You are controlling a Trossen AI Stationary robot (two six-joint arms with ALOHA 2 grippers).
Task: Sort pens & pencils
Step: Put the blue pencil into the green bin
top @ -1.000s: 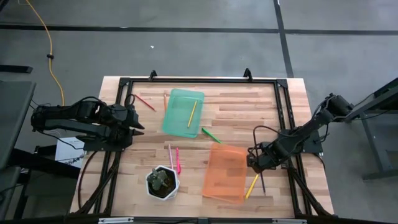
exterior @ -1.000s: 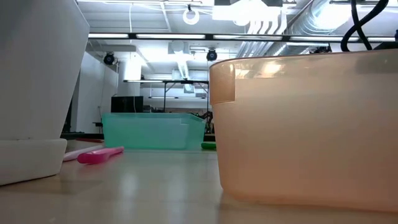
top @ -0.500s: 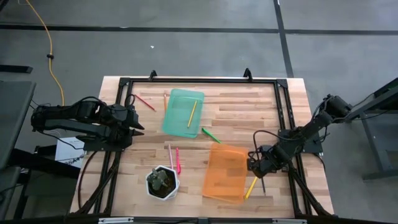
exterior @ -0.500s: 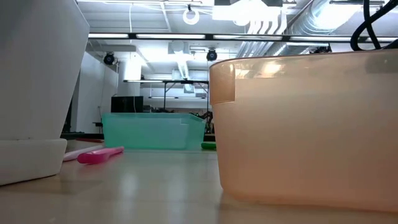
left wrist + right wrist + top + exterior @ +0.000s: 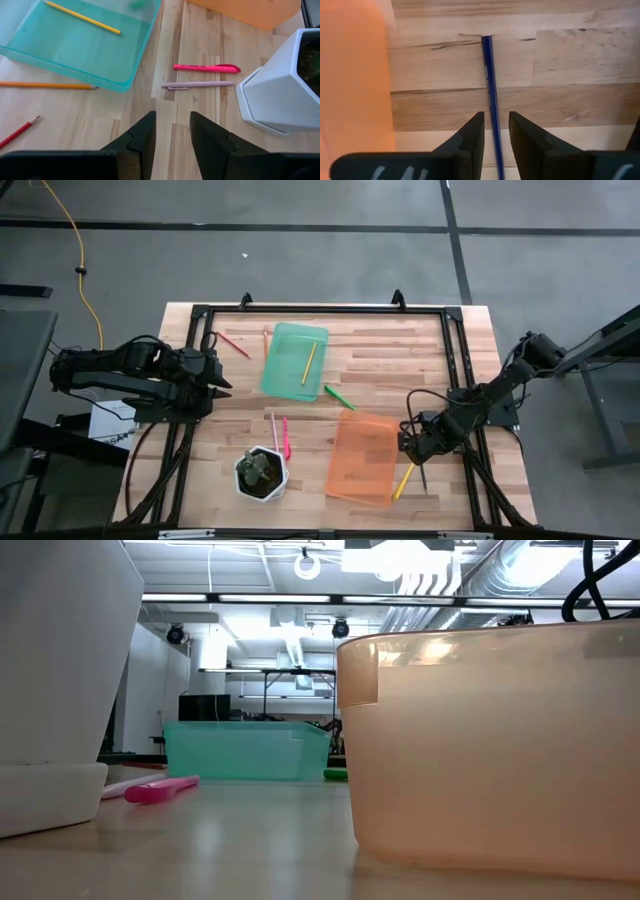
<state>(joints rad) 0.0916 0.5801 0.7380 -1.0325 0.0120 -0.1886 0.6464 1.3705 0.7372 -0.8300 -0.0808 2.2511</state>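
Tool [image 5: 494, 137] part-open astride dark pen [image 5: 490, 85].

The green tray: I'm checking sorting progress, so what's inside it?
Inside the green tray lies one yellow pencil, diagonal on its floor. The left wrist view shows the same pencil; that view cuts off part of the tray, but from above nothing else shows inside.

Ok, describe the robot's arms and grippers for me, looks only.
Both arms are dark, almost black, jointed links with a black cable looping beside each. The left gripper and the right gripper each end in two flat, dark, angular fingers that narrow toward the tips. Faint pale markings show on the right gripper's body in its wrist view.
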